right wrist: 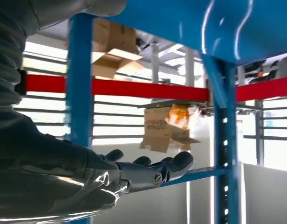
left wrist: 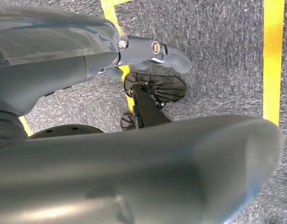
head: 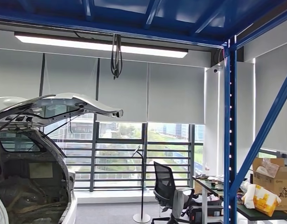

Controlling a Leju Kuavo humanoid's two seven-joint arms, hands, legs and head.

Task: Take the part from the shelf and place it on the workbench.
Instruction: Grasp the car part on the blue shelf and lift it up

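Left robot hand: the left robot hand (left wrist: pixel 149 51) hangs down over grey carpet with yellow tape lines (left wrist: pixel 274 56). I cannot tell if its fingers are apart or together, because the big grey cover hides most of them. I see nothing in it
Right robot hand: the right robot hand (right wrist: pixel 145 170) is held out flat in front of the blue shelf frame (right wrist: pixel 78 79). Its fingers lie straight, side by side, and it holds nothing
Shelf: in the head view a blue post (head: pixel 232 130) stands at the right of the frame. A dark desk top (head: pixel 254 212) sits at the lower right, with a brown box (head: pixel 276 179) and a yellow and white bag (head: pixel 260 197) on it, touching each other
The part: I cannot tell which thing is the part. It may be the bag or something in the box. Both are on the desk at the lower right, so nothing has been picked up yet
Desk: the desk is at the lower right, beside the black chair
Other things: a white car with its back door up (head: pixel 33 154) is at the left, and a black chair (head: pixel 167 189) is in the lower middle by the windows
What could go wrong: I think the robot hand could bump the blue post or the slanted blue bar, because they stand close to the shelf. The bag looks soft and could slip or crush. The head looks high, so the reach may miss
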